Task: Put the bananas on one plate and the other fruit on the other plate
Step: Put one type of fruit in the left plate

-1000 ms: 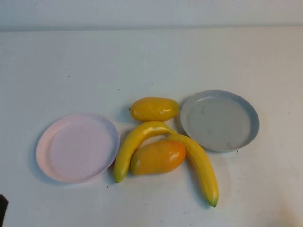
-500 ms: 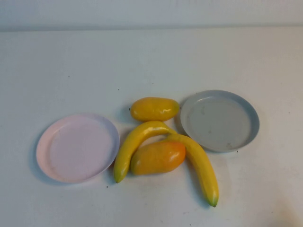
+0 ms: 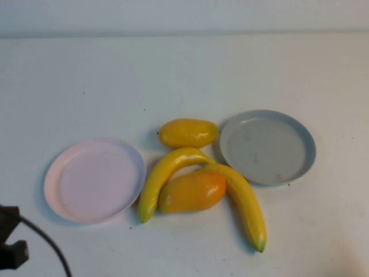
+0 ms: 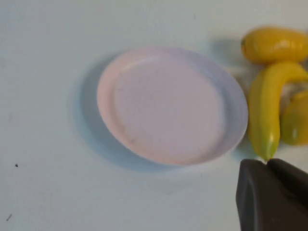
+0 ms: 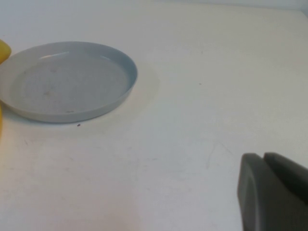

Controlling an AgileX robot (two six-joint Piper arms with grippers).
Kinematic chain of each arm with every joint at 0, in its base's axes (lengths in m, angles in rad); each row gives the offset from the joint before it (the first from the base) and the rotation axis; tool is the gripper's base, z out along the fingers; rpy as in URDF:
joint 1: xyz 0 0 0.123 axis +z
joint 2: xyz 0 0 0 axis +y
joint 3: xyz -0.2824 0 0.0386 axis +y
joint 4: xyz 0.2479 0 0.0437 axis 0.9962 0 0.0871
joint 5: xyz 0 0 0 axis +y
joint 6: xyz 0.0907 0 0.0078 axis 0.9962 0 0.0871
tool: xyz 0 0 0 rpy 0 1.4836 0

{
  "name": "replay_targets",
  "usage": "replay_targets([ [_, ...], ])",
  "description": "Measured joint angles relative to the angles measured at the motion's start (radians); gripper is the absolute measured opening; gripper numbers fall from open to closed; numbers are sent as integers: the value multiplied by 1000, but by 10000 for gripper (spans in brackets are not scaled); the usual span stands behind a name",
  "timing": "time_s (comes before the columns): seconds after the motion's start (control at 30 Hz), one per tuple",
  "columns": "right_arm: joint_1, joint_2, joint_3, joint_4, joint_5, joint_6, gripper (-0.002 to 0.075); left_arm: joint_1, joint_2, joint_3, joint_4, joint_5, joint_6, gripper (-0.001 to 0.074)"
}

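Observation:
Two bananas lie between the plates, one [image 3: 164,176] curving toward the pink plate [image 3: 95,180], the other [image 3: 245,202] pointing to the front. One yellow fruit [image 3: 188,133] lies behind them. A more orange fruit [image 3: 192,191] sits between the bananas. The grey plate [image 3: 267,146] stands right of the group. Both plates hold nothing. My left gripper [image 4: 266,162] is shut and empty, hovering near the pink plate [image 4: 168,103] and the banana's tip [image 4: 267,108]. My right gripper [image 5: 263,156] is shut and empty over bare table, apart from the grey plate [image 5: 62,79].
Part of my left arm with its cable [image 3: 8,236] shows at the front left corner of the white table. The table's far edge runs along the back.
My left arm has come into the high view at the front left corner. The fruit and plates have not moved.

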Motion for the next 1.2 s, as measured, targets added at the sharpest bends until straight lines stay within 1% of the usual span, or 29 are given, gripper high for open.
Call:
replay_targets([
  [0.13, 0, 0, 0, 0, 0, 0, -17, 0, 224, -155, -93, 141, 283, -2],
  [0.23, 0, 0, 0, 0, 0, 0, -17, 0, 392, -252, -205, 195, 493, -2],
  [0.3, 0, 0, 0, 0, 0, 0, -17, -4, 501, -309, -261, 213, 588, -2],
  [0.37, 0, 0, 0, 0, 0, 0, -17, -27, 592, -366, -282, 216, 629, -2],
  [0.47, 0, 0, 0, 0, 0, 0, -17, -90, 724, -463, -278, 216, 681, -2],
  [0.67, 0, 0, 0, 0, 0, 0, -17, -266, 972, -673, -255, 277, 791, -2],
  [0.87, 0, 0, 0, 0, 0, 0, -17, -410, 1147, -843, -131, 317, 832, -1],
  [0.93, 0, 0, 0, 0, 0, 0, -17, -445, 1188, -883, -108, 322, 832, 15],
  [0.97, 0, 0, 0, 0, 0, 0, -17, -456, 1204, -895, -106, 323, 832, 34],
  [1.0, 0, 0, 0, 0, 0, 0, -17, -466, 1219, -909, -104, 326, 834, 70],
  [1.03, 0, 0, 0, 0, 0, 0, -17, -473, 1233, -921, -101, 326, 833, 123],
  [1.07, 0, 0, 0, 0, 0, 0, -17, -476, 1242, -927, -101, 326, 833, 195],
  [1.13, 0, 0, 0, 0, 0, 0, -17, -478, 1261, -933, -91, 324, 833, 384],
  [1.2, 0, 0, 0, 0, 0, 0, -17, -478, 1275, -935, -68, 314, 833, 546],
])
